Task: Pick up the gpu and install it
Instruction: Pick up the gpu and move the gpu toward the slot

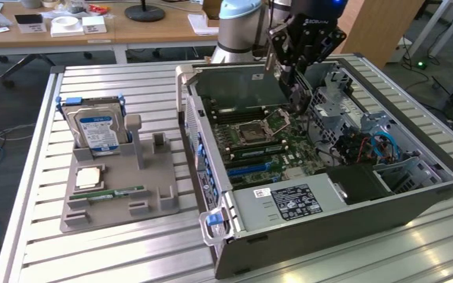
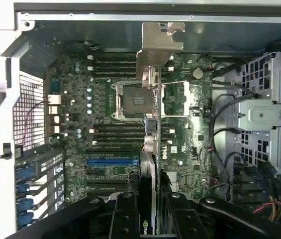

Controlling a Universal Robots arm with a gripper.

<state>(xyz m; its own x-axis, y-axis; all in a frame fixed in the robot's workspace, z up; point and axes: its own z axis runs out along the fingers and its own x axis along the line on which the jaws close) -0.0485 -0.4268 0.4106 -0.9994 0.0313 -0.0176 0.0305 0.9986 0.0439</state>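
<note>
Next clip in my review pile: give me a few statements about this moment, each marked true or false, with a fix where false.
1. The gripper holds the gpu over the open computer case. True.
2. The hard drive lies flat inside the case. False: it stands upright in the gray holder, on the exterior view's left of the case.
3. The gpu is already seated in a slot. False: it hangs in the gripper above the motherboard.
4. A RAM stick lies in the gray holder. True.
</note>
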